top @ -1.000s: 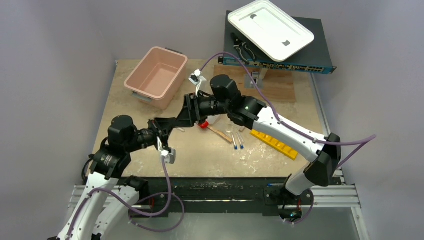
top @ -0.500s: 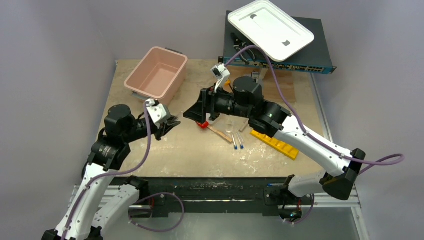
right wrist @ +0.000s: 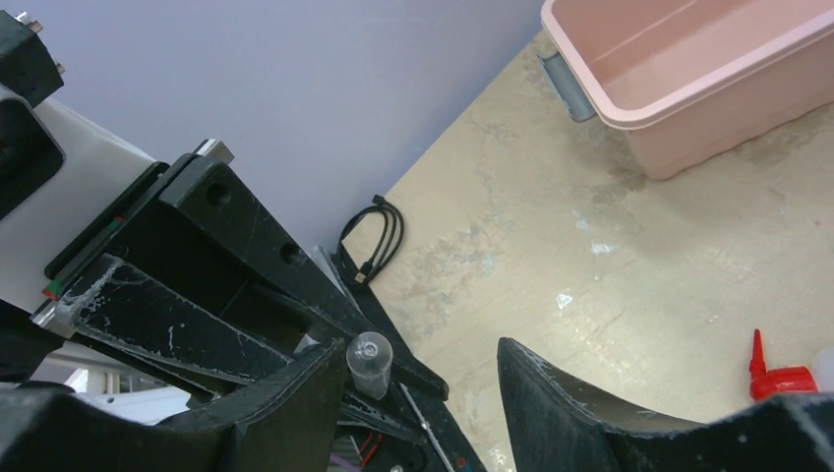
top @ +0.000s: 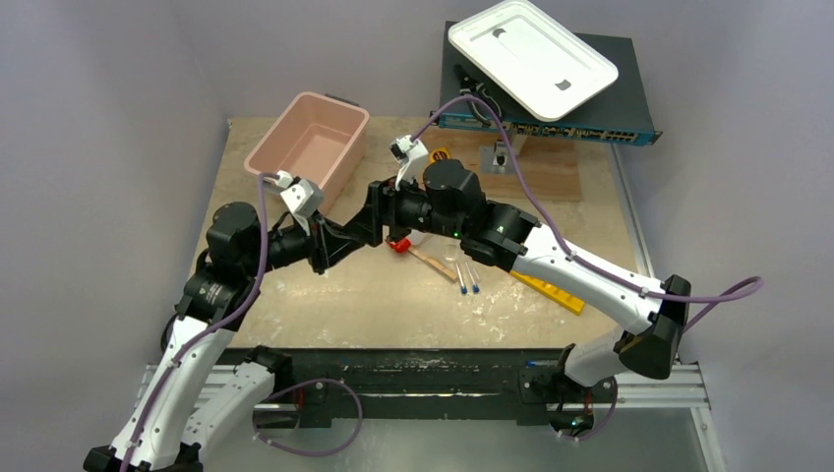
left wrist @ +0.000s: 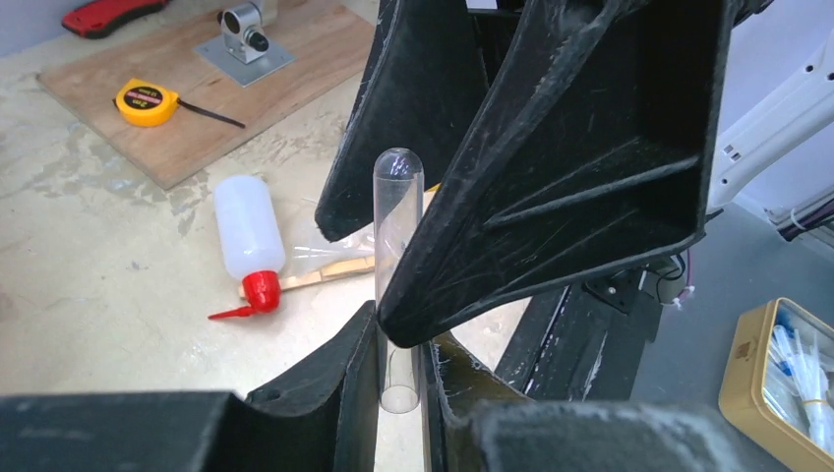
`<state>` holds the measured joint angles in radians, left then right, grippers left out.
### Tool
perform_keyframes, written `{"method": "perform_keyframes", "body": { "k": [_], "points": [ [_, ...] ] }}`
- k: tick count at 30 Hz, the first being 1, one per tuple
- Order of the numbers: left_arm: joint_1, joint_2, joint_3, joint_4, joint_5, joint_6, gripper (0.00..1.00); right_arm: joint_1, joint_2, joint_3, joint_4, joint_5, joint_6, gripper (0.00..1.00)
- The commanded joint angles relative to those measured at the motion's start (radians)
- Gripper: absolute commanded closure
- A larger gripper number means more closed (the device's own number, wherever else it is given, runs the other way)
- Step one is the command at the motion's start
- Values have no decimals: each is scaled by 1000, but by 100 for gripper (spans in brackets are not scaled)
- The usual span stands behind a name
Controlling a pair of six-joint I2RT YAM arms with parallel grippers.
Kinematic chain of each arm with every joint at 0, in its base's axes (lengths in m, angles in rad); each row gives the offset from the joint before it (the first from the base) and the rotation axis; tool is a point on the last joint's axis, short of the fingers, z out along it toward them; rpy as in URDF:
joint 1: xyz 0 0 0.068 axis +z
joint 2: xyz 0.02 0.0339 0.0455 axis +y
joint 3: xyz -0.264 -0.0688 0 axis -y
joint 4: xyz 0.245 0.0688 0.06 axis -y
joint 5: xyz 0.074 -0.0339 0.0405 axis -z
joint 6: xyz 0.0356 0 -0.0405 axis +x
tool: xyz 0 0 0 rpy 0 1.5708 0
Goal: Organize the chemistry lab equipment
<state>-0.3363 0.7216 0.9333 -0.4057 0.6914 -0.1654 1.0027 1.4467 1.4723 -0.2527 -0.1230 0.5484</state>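
Squeeze bottle [top: 399, 245] left of wooden sticks [top: 430, 260], rack [top: 561, 297] right

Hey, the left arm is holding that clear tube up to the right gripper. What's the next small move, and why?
Probably close the right gripper on the clear tube. The left gripper is shut on the tube's lower end, and its rounded end sits between the right gripper's open jaws, close to one finger. The left should let go only afterwards.

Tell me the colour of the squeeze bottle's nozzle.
Red. The nozzle on the translucent-white squeeze bottle shows best in the left wrist view.
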Motion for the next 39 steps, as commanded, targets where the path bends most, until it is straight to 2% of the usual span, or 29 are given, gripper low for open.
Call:
{"method": "perform_keyframes", "body": {
  "k": [1, 4, 9, 12, 14, 17, 18, 19, 24, 28, 34, 39],
  "points": [
    [-3, -1, -12, 43, 11, -76, 100, 15, -8, 51, 50, 67, -20, 44],
    [-4, -2, -22, 46, 3, -99, 100, 17, -10, 42, 75, 76, -10, 53],
    [-4, -4, -33, 53, -13, -122, 100, 20, -8, 37, 76, 85, -5, 75],
    [-4, -5, -32, 54, -28, -127, 100, 20, -6, 31, 73, 90, -1, 93],
    [-4, -5, -28, 51, -40, -127, 98, 21, -6, 29, 64, 103, 1, 100],
    [-4, -1, 4, 15, -93, -115, 27, 20, -15, 25, 14, 158, 0, 100],
    [-4, 2, 20, -7, -112, -103, 11, 21, -23, 21, -12, 181, 2, 100],
    [-4, 5, 34, -36, -127, -93, 4, 19, -34, 8, -41, 202, 2, 100],
    [-3, 58, 91, -210, -179, 14, 0, 3, -142, -185, -203, 509, 31, 100],
    [40, 139, 134, -346, -165, 84, 0, -47, -236, -343, -365, 715, 180, 100],
    [74, 308, 251, -566, -136, 225, 0, -175, -414, -539, -518, 847, 382, 100],
    [75, 329, 241, -572, -148, 283, 0, -213, -473, -564, -608, 977, 444, 100]
  ]
}}
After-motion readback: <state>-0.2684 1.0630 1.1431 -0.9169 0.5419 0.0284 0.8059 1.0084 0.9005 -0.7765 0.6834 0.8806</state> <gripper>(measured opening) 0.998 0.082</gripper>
